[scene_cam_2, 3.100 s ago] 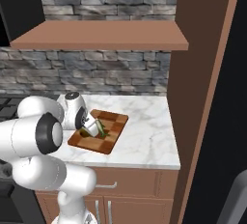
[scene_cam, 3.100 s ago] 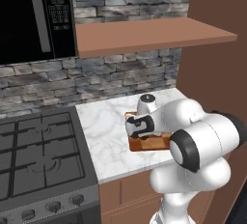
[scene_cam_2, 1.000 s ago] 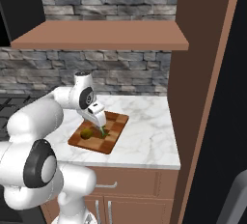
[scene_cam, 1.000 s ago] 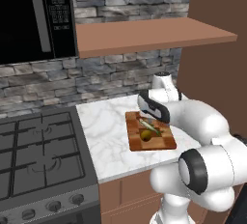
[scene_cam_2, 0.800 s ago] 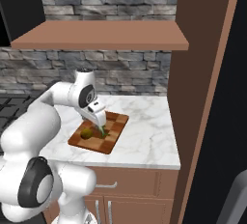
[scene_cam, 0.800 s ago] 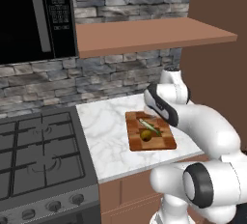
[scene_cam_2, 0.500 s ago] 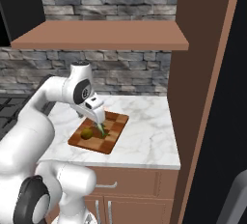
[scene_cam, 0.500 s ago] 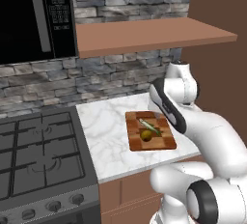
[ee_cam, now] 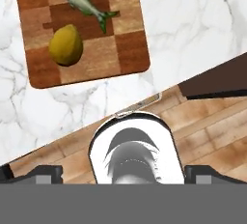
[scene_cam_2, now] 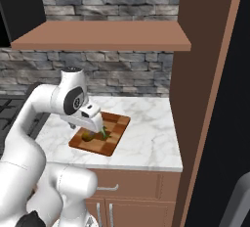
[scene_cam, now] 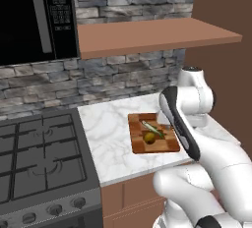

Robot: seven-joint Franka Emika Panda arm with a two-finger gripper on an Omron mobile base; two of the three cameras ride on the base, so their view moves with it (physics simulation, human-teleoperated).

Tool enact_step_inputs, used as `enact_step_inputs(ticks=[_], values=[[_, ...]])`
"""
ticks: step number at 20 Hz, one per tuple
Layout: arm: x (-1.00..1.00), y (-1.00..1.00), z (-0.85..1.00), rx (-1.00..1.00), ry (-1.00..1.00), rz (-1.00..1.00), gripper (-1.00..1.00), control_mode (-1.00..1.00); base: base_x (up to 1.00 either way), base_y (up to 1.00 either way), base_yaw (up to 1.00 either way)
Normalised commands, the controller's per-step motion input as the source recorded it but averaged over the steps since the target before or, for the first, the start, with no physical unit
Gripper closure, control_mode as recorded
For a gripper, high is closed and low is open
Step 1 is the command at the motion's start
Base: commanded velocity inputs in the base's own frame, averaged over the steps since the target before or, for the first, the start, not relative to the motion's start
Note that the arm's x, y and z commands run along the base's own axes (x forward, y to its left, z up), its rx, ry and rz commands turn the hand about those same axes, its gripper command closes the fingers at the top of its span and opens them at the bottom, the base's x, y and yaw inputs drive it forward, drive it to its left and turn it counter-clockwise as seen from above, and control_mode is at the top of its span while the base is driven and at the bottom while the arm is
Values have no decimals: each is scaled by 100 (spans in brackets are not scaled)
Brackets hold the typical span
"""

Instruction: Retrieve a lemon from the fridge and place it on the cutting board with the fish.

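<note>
lemon (ee_cam: pixel 65 45): lying on the cutting board (ee_cam: pixel 128 49), free, nothing touching it; in the hand view it sits just beside the fish, with a sliver of board between them
lemon, left base view (scene_cam: pixel 149 137): near the middle of the board, on the side toward the counter's front edge
lemon, right base view (scene_cam_2: pixel 88 136): partly behind the arm's wrist, on the board
fish (ee_cam: pixel 77 0): slim green-silver body lying flat on the board, tail fin pointing toward the lemon's side; also seen at (scene_cam: pixel 152 128) and (scene_cam_2: pixel 103 133)
cutting board: checkered brown wood, flat on the white marble counter (ee_cam: pixel 193 20), near the counter's front edge; see (scene_cam: pixel 170 145) and (scene_cam_2: pixel 110 145)
gripper: claw released, jaws spread as wide as they go, nothing between them; the two dark fingertips (ee_cam: pixel 39 175) sit at the far edges of the hand view, well apart
gripper position: raised above the counter, off the board, looking down over the counter's front edge and the wood floor below
arm, left base view: white links fold in front of the board's right side, covering its right edge
surroundings: black microwave (scene_cam: pixel 29 18) above the gas stove (scene_cam: pixel 39 163) to the left; brown wooden shelf (scene_cam: pixel 152 33) over the counter; stone-tile back wall (scene_cam_2: pixel 122 72); brown tall cabinet panel (scene_cam_2: pixel 205 84) to the right
</note>
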Motion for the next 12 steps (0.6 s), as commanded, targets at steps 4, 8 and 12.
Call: enact_step_inputs(ticks=[4,8,12], values=[[-61,0,15,-1,-19,14,-100,-100,0,0,0],[-43,0,12,-11,-21,8,-100,-100,0,0,0],[-35,0,33,-10,-13,8,-100,-100,0,0,0]])
